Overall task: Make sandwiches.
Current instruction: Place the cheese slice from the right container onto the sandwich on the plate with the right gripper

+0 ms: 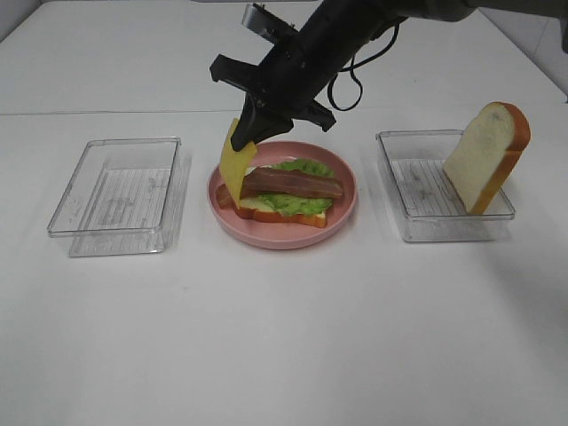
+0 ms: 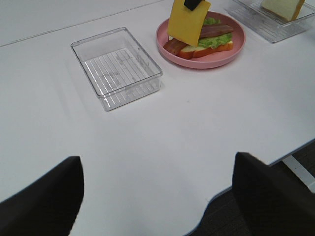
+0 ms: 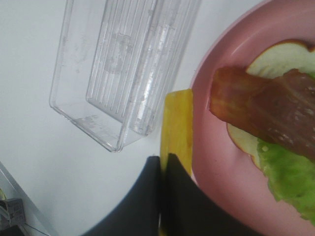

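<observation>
On the pink plate (image 1: 344, 211) lies a bread slice with green lettuce (image 1: 293, 205) and a bacon strip (image 1: 293, 184) on top. My right gripper (image 1: 247, 133) reaches across to the plate's left rim, shut on the upper edge of a yellow cheese square (image 1: 233, 166) that hangs upright. In the right wrist view the gripper (image 3: 165, 167) pinches the cheese (image 3: 177, 123) beside the bacon (image 3: 266, 108). A second bread slice (image 1: 488, 153) leans in the right tray. My left gripper (image 2: 157, 206) is open over bare table, far from the plate (image 2: 216, 58).
An empty clear tray (image 1: 120, 197) sits left of the plate. Another clear tray (image 1: 435, 226) on the right holds the leaning bread. The right arm's body and cable hang above the back of the plate. The table's front edge shows in the left wrist view.
</observation>
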Action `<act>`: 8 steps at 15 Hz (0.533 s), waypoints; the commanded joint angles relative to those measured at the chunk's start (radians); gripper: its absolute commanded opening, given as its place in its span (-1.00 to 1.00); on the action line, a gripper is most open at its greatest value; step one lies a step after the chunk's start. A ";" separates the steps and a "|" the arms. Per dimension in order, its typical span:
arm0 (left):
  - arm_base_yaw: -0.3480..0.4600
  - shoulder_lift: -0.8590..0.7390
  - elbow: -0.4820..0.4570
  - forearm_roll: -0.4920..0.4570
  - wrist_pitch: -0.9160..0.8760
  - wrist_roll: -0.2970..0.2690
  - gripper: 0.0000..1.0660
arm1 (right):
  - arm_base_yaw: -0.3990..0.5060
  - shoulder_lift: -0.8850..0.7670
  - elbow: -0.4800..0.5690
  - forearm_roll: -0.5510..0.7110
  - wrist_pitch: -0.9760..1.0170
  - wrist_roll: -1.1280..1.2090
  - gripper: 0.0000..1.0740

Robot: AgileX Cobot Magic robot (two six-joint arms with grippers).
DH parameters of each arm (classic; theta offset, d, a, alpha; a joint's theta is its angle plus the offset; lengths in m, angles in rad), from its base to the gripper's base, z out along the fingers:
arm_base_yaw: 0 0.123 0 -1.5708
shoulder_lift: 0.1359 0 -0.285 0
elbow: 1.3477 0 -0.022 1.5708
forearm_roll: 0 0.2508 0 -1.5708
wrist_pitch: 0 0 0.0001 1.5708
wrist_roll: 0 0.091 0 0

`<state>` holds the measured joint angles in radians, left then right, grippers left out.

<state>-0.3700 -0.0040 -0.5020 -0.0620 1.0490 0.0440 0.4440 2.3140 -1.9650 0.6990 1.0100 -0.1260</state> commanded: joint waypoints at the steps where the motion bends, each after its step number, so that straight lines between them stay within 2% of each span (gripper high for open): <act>1: -0.003 -0.024 0.001 -0.003 -0.009 0.005 0.49 | -0.001 0.023 0.002 -0.038 -0.016 0.027 -1.00; 8: -0.003 -0.024 0.001 -0.003 -0.009 0.005 0.49 | -0.005 0.029 0.002 -0.329 -0.033 0.166 -1.00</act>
<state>-0.3700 -0.0040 -0.5020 -0.0620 1.0490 0.0440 0.4440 2.3390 -1.9650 0.3850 0.9830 0.0290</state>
